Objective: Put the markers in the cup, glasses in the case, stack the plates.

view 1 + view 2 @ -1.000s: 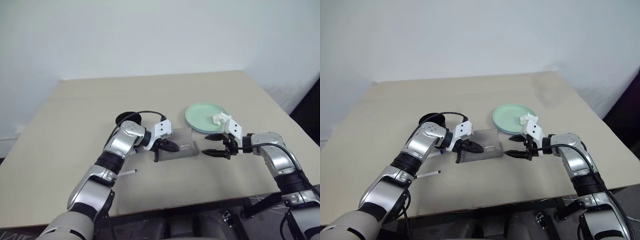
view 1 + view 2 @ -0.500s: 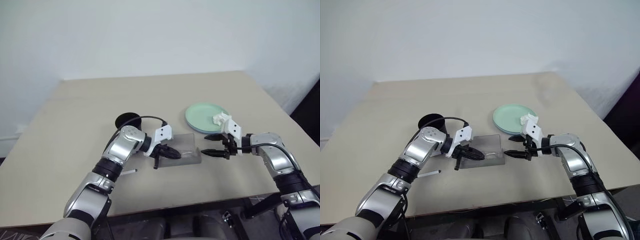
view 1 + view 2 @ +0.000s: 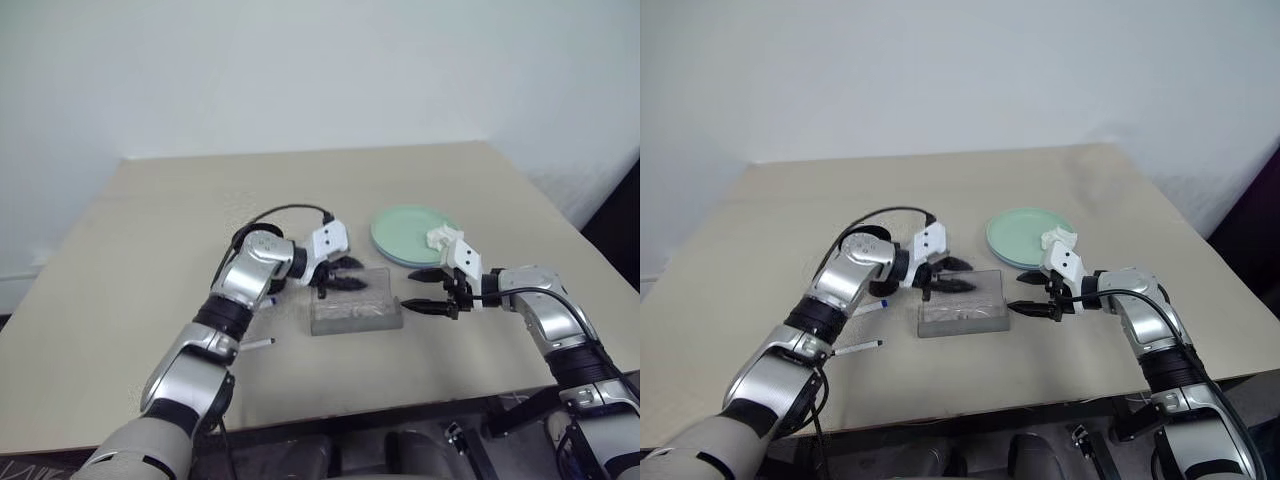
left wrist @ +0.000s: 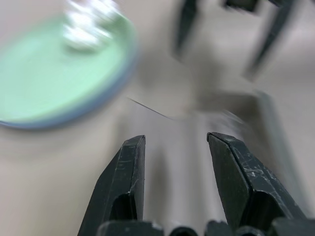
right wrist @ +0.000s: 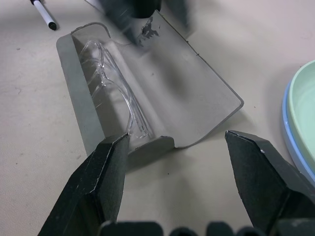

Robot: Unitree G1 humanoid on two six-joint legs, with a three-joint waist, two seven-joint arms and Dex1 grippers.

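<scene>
The beige wooden table [image 3: 150,260] is bearing everything. On its far right the two round shallow plates [image 3: 405,232] are already sitting stacked, mint green over light blue, with a small crumpled white paper [image 5: 79,20] on top. At the centre the grey oblong hinged glasses case [image 3: 352,308] is lying open, and the thin clear-framed eyeglasses [image 5: 115,86] are resting inside its tray. The case looks light and stiff, so pressing its raised lid [image 5: 189,86] near the free edge should shut it; the frame looks fragile and slippery. The left gripper [image 3: 338,277] is hovering over the case's far left edge, half parted and empty. The right gripper [image 3: 428,291] is waiting just right of it, spread wide, empty. A slim white marker [image 3: 257,344] is lying near left.
</scene>
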